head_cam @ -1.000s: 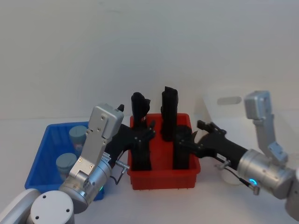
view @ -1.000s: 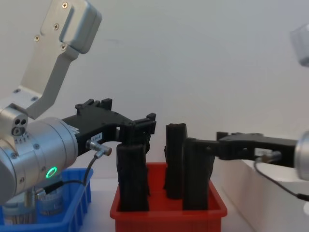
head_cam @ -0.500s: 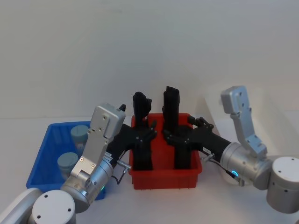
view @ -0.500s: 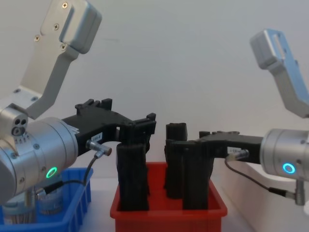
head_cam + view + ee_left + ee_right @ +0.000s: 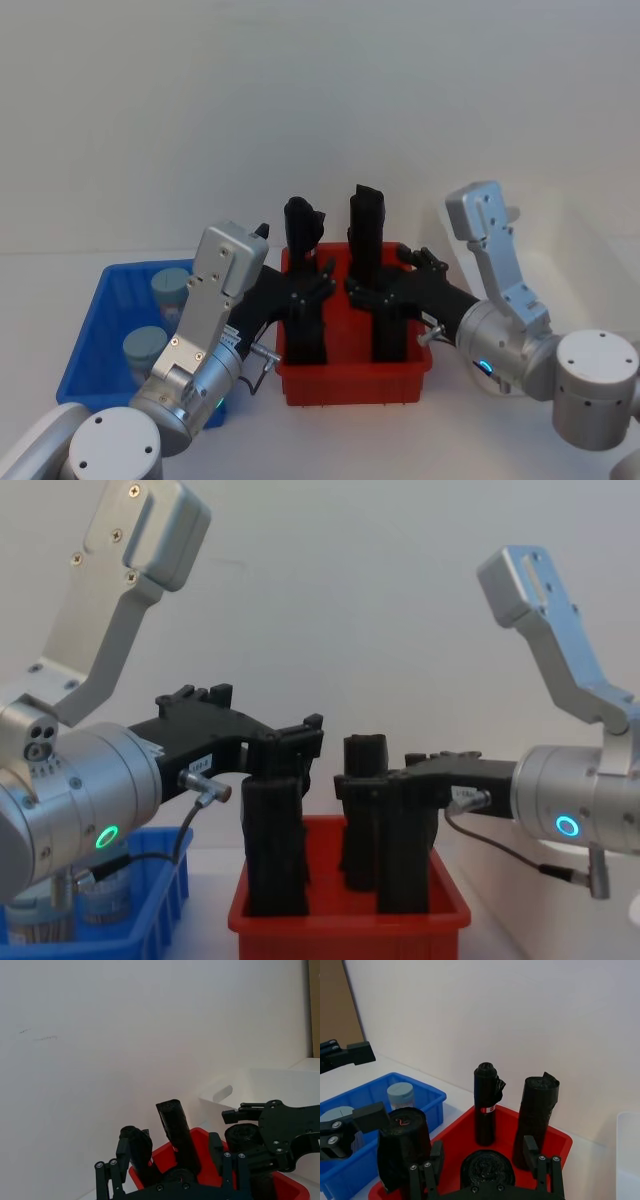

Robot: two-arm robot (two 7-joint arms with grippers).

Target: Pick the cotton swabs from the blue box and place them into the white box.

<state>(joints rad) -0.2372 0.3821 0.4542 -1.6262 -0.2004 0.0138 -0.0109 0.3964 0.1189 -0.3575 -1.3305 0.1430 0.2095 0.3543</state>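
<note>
The two swabs (image 5: 167, 286) stand in the blue box (image 5: 95, 335), left of the red bin (image 5: 350, 380) on the desk (image 5: 330, 440). The left pincer (image 5: 312, 283) reaches past them and sits over the red bin, so the swabs lie well to its left, beside the arm's forearm. Its fingers (image 5: 107, 1180) are spread and released, one on each side of the top of the bin's front-left roll (image 5: 300, 335), gripping nothing. The right pincer (image 5: 378, 292) hangs over the bin's front-right roll, also released, with that roll's top between its spread fingers (image 5: 544, 1167). The white box (image 5: 270, 1085) stands right of the red bin.

A second ago the right pincer was at the red bin's right edge, toward the white box. It has since swung left to the front-right roll, and its upper link has followed. The left pincer and the swabs have not moved.
</note>
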